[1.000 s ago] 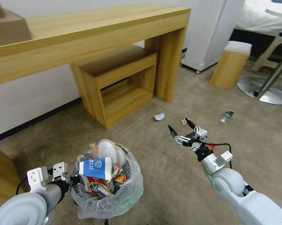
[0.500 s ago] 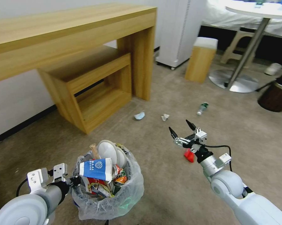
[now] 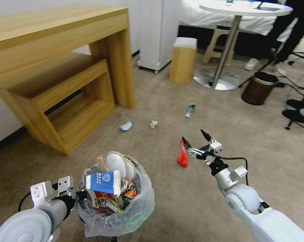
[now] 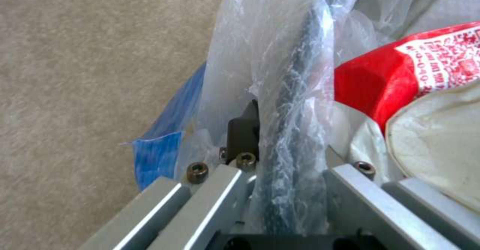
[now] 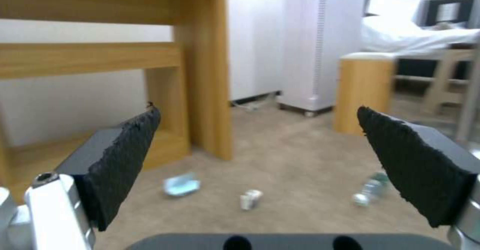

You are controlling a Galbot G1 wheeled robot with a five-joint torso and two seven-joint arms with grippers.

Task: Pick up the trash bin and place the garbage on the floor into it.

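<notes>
Head view: the trash bin (image 3: 116,215) sits at the 7 o'clock position of the frame, lined with a crinkled clear plastic bag and packed with litter, including a blue-and-white carton (image 3: 103,181), a white slipper (image 3: 116,163) and red and orange wrappers. The left gripper (image 3: 78,194) is at the bin's left rim, at its 9 o'clock side. Left wrist view confirms the fingers (image 4: 243,132) are clamped on the bag-covered rim (image 4: 295,104), with a red wrapper (image 4: 385,81) just inside the bin.

The right gripper (image 3: 195,137) is held out over the beige carpet floor (image 3: 178,208), at about 2 o'clock from the bin and well apart from it. Its fingers are spread wide and hold nothing; right wrist view shows both black pads (image 5: 127,156) far apart with open floor between them.

A red wrapper (image 3: 182,154) lies on the floor directly beside the right gripper's left finger in the head view; contact cannot be determined. Farther off, toward 9 to 12 o'clock from the gripper, lie a pale blue crumpled wrapper (image 3: 126,126), a white tissue wad (image 3: 153,124) and a clear green-labelled bottle (image 3: 190,110). The same three items appear on the floor in the right wrist view: wrapper (image 5: 182,185), wad (image 5: 250,199), bottle (image 5: 371,190).
</notes>
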